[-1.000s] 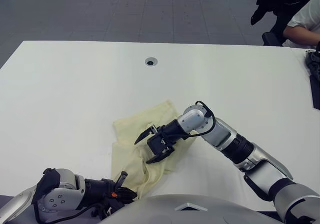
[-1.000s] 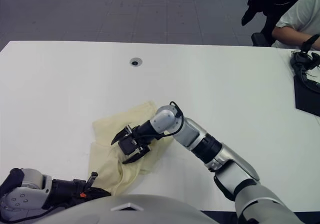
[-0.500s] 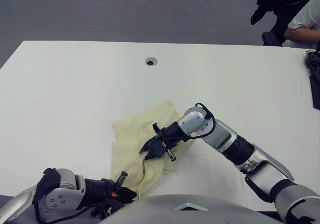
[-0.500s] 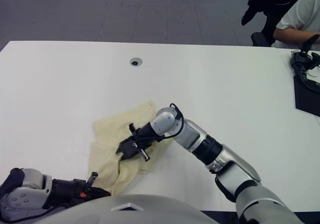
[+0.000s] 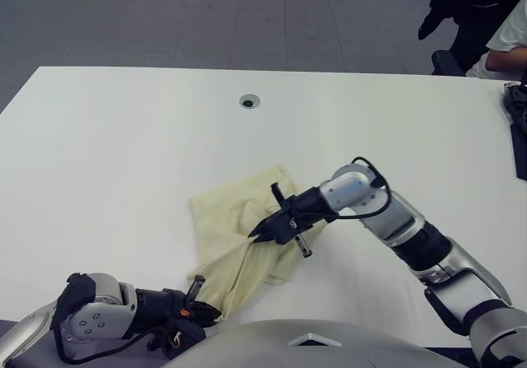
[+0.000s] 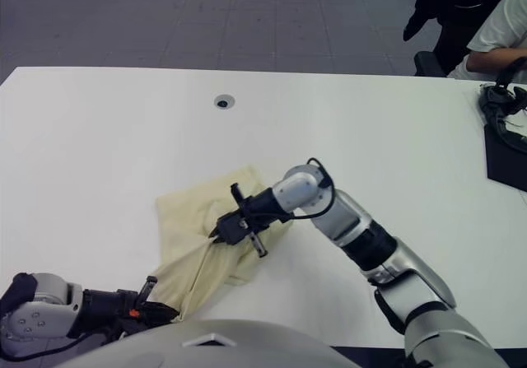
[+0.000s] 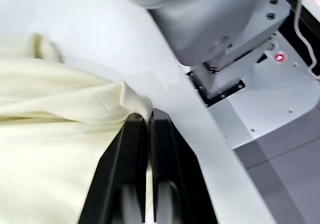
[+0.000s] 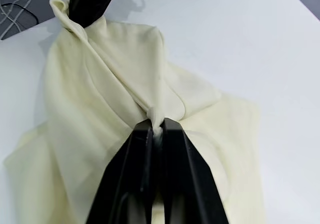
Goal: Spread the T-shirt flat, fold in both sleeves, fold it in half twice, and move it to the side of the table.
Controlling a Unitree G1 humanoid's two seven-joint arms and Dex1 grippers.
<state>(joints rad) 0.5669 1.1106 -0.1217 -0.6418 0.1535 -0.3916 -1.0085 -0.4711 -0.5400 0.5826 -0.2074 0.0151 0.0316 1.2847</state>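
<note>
A pale yellow T-shirt (image 5: 230, 220) lies crumpled on the white table (image 5: 123, 146), near its front edge. My right gripper (image 5: 257, 235) is shut on a fold in the middle of the T-shirt (image 8: 115, 83) and lifts it into a ridge. At the table's front edge my left gripper (image 5: 200, 309) is shut on the shirt's near corner (image 7: 135, 101). The cloth is stretched taut between the two grippers.
A small round hole (image 5: 249, 101) sits in the table behind the shirt. Dark gear (image 6: 504, 129) lies at the far right edge, beside a seated person. The table's left and back parts are bare.
My right gripper went from open above the shirt to shut on a fold, then pulled it right and up. The cloth now stretches from the left gripper.
</note>
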